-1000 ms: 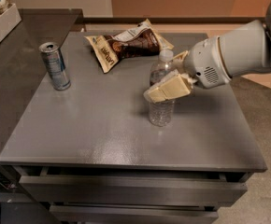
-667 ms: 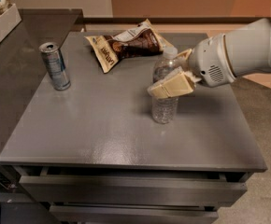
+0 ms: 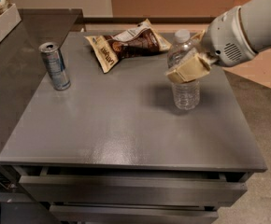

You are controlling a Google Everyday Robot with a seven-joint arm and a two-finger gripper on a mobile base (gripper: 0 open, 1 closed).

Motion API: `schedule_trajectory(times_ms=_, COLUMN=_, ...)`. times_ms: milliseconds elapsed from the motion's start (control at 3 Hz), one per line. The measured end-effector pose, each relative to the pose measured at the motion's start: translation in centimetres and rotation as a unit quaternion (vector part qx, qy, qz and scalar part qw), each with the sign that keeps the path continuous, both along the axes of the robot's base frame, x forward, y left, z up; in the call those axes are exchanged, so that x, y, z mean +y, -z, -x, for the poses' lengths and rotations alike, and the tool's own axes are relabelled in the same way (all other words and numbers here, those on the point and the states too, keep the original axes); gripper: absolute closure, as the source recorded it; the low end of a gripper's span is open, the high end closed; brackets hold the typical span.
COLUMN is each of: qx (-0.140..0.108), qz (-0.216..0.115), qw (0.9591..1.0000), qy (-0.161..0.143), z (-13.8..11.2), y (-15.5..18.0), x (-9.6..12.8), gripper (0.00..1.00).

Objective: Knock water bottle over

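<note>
The water bottle (image 3: 186, 90), clear ribbed plastic with a white cap, is held upright just above the grey table (image 3: 107, 125), right of the middle. My gripper (image 3: 188, 70) reaches in from the right at the bottle's mid height. Its tan front part lies across the bottle's front and hides the label band. The bottle's cap and shoulders show above the gripper, and its lower body shows below it. The white arm (image 3: 240, 29) stretches off to the upper right.
A slim silver-blue drink can (image 3: 55, 65) stands upright near the table's left edge. A brown and white snack bag (image 3: 126, 45) lies at the back middle. A dark counter (image 3: 14, 55) adjoins the left side, with a white tray (image 3: 0, 17). Drawers sit below the front edge.
The gripper has moved to the right and a little up, and the bottle has shifted with it, still upright. The can and the snack bag have not moved.
</note>
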State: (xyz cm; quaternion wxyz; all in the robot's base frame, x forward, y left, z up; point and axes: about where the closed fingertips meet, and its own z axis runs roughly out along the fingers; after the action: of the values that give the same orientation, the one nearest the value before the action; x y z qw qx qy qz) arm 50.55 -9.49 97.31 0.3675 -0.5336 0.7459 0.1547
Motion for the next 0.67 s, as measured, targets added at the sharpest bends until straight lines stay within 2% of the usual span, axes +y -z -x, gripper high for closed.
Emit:
schedule_trajectory(times_ms=333, qx=0.014, qz=0.084, qw=0.9963, qy=-0.003, z=-0.3, y=0.6, x=-1.3, gripper=1.00)
schedule_trajectory(times_ms=667, qx=0.023, qz=0.169, qw=0.9851, qy=-0.023, z=-0.1, y=1.7, x=-2.0, gripper=1.00)
